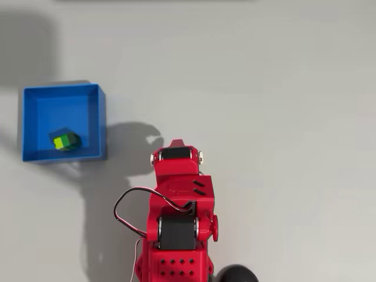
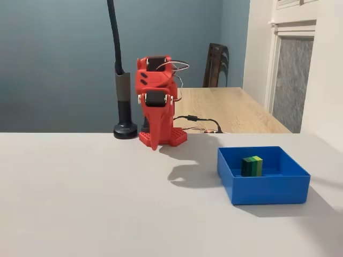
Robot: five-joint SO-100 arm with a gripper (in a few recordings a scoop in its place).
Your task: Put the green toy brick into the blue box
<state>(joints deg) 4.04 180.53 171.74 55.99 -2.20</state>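
Green toy brick lies inside blue box; end effector state unclear.

Grey table; black gooseneck stand at rear; wooden table, dark chair behind.

Red arm folded — jaws tucked.

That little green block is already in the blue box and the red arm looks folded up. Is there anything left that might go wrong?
Little, probably. The tiny lime-green studded plastic brick lies tilted in the square blue plastic box, near its lower wall in the overhead view; a knock could shift it. The box stands close to the folded red arm, so a wide swing might nudge it.
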